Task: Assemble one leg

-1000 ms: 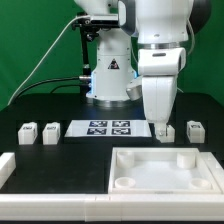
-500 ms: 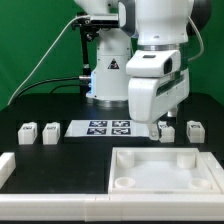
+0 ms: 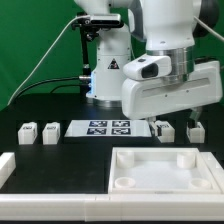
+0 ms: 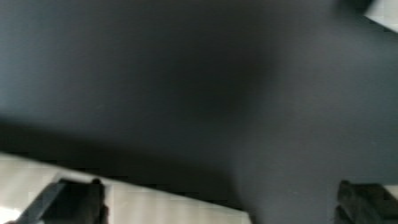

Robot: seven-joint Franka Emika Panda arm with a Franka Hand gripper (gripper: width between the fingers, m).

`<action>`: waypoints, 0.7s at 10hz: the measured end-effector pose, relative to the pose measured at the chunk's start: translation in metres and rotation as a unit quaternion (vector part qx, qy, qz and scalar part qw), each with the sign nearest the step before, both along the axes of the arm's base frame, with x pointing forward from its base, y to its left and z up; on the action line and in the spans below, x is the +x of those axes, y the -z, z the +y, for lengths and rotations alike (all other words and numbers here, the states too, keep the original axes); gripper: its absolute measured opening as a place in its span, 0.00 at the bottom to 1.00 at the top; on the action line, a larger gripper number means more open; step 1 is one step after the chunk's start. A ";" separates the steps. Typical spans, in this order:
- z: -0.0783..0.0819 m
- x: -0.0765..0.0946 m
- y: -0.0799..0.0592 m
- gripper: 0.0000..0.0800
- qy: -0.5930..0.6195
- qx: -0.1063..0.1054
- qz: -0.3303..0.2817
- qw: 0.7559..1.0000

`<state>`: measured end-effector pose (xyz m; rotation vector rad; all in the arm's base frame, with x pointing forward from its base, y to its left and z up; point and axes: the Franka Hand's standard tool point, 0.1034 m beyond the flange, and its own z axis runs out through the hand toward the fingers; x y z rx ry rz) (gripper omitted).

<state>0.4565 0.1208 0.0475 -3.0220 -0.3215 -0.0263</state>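
Four small white tagged legs stand in a row on the black table: two at the exterior view's left (image 3: 27,131) (image 3: 50,130) and two at its right (image 3: 166,130) (image 3: 195,130). The white tabletop (image 3: 140,160) with corner holes lies in front. My gripper (image 3: 157,123) hangs low over the leg beside the marker board's right end. Its hand is turned broadside and partly hides that leg. In the wrist view the gripper (image 4: 217,205) is open, its dark fingertips (image 4: 71,198) far apart with nothing between them. That view is blurred.
The marker board (image 3: 108,127) lies between the two pairs of legs. A white bar (image 3: 5,166) sits at the front left. The arm's base (image 3: 108,70) stands behind. A pale blurred surface (image 4: 151,195) shows below the fingers in the wrist view.
The hand has turned broadside, its body now sticking out toward the exterior view's right, staying low over the same leg. The legs and the tabletop have not moved.
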 end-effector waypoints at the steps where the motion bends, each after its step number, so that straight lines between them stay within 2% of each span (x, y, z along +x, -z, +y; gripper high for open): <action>1: 0.012 -0.003 0.000 0.81 0.073 0.004 0.010 0.997; 3: 0.040 -0.010 0.001 0.81 0.088 0.006 0.015 0.996; 4: 0.047 -0.011 0.002 0.81 0.079 0.007 0.013 0.997; 7: 0.043 -0.012 0.003 0.81 0.079 -0.001 0.041 0.996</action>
